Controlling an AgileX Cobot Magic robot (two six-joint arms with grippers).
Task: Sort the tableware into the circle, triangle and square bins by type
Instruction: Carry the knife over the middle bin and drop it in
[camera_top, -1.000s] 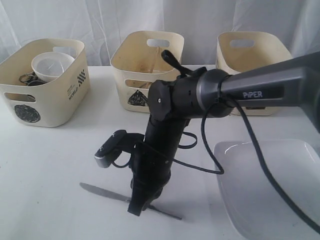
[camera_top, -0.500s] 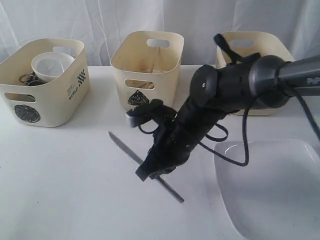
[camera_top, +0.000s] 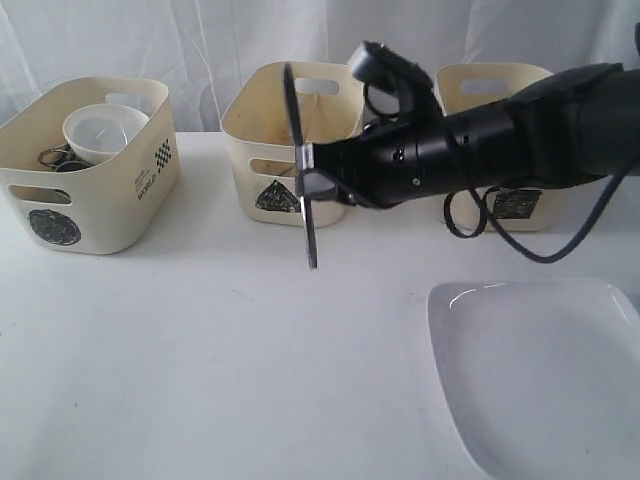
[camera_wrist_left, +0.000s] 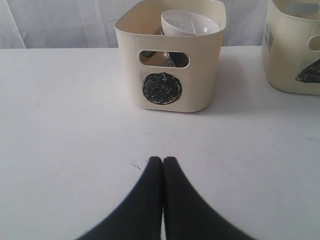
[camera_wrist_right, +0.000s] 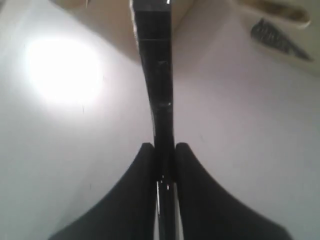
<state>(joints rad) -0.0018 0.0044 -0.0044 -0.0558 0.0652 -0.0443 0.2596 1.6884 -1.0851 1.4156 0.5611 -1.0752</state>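
My right gripper is shut on the steel knife, which hangs nearly upright in the air in front of the triangle bin. The circle bin at the left holds the white bowl and dark steel items. The square bin stands at the right behind my right arm. The large white plate lies at the front right. My left gripper is shut with nothing in it, well above the table in front of the circle bin.
White curtains hang behind the three bins. A black cable loops from the right arm above the plate. The triangle bin's edge shows in the left wrist view.
My right arm has lifted the knife off the table and swung it up and back toward the triangle bin; the knife turned from lying flat to nearly upright.
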